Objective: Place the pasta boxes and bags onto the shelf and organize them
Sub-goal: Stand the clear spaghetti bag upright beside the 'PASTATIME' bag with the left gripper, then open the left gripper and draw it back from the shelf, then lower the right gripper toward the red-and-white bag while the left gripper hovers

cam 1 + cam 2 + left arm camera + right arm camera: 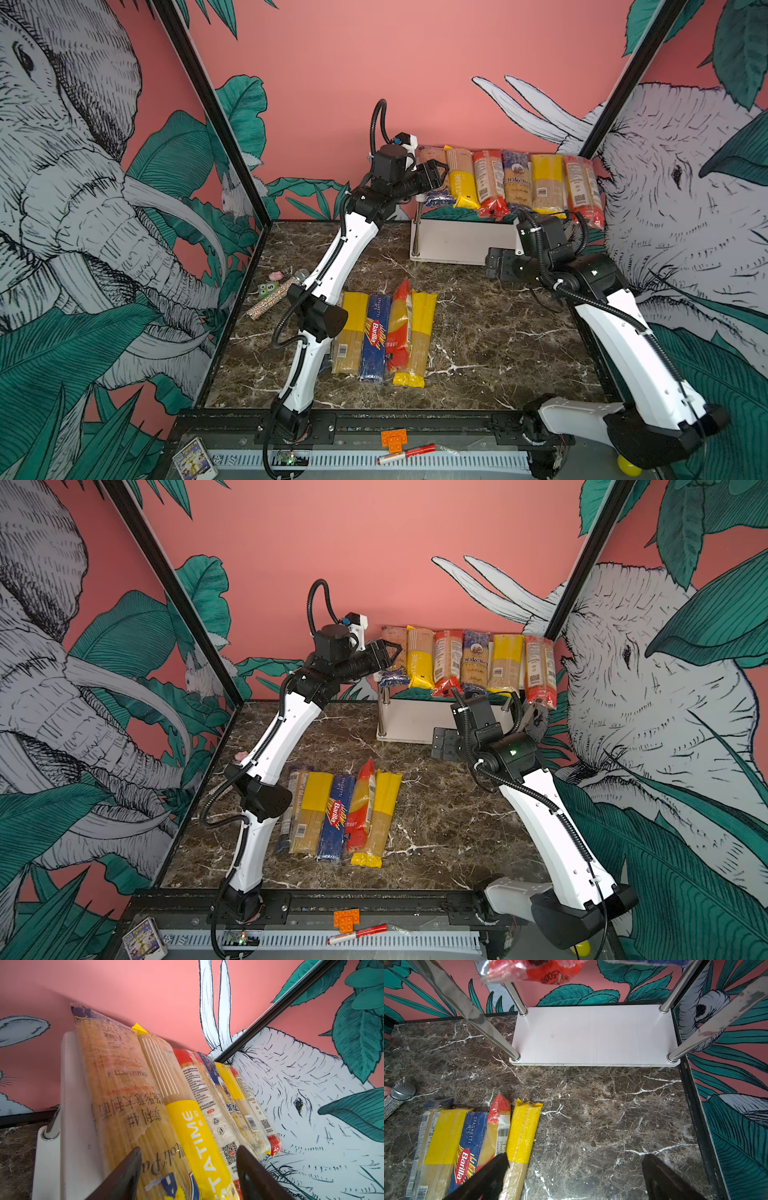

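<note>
pasta packs (505,183) are lying side by side across the top board of the shelf (457,243), which is standing at about 1 o'clock on the surface (498,353) with its back toward the wall. they are running lengthwise front to back, probably so that one row is filling the board's width, and their near ends are overhanging the front edge. the left tool (187,1167) is hovering at the 9 o'clock end of that row with its jaws standing apart. it is straddling the near ends of the clear blue-ended bag (116,1084) and the yellow pack (193,1136) without clamping either, which reads as setting the end bag in line. the right tool (575,1178) is hanging low in front of the shelf, jaws spread wide and empty, seemingly keeping clear while facing the bare lower board (591,1036). five loose packs (309,812) are lying bunched together toward 6 o'clock, among them the barilla box (376,332) and a red-ended bag (400,324) riding up on its neighbours; these are likely waiting for the lower tier. the surface is showing dark brown marble with white veins, and a glittery tube (272,301) is lying at its 9 o'clock edge. pink walls painted with elephants and green leaves are enclosing it, with black frame posts running up the corners.
</note>
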Controlling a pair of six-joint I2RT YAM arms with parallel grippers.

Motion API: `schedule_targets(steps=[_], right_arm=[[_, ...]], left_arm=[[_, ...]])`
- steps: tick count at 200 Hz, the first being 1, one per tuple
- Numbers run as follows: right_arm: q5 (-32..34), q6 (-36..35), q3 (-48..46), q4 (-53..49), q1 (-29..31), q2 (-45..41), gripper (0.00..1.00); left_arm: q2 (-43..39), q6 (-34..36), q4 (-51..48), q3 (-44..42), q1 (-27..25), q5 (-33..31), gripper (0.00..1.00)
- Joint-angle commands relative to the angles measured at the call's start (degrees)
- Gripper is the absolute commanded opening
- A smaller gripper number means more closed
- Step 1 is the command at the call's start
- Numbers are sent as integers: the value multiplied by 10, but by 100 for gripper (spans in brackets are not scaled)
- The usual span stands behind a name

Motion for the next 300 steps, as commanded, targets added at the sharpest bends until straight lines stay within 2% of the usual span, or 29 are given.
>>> schedule_targets(steps=[1,36,77,113,144,165,243,300], right_arm=[[-7,-10,-4,21,-4,0,99],[-16,-15,-18,43,-5,5,99],[-38,-26,-48,70,-5,23,99],[-51,-37,-68,86,-4,41,99],[-70,-40,-84,100,-3,52,99],[-76,-41,-95,108,5,57,99],[-30,-14,-110,95,98,63,99],[0,71,-153,88,182,62,99]], left_arm=[[-51,16,-1,13,0,1,74],[-107,63,-47,-25,0,-25,79],[-259,151,-66,-239,1,-109,86],[-404,190,-55,-448,0,-190,94],[-497,205,-61,-570,0,-244,99],[-543,203,-63,-633,0,-274,99],[-644,197,-88,-756,2,-329,100],[-654,225,-123,-779,18,-306,99]])
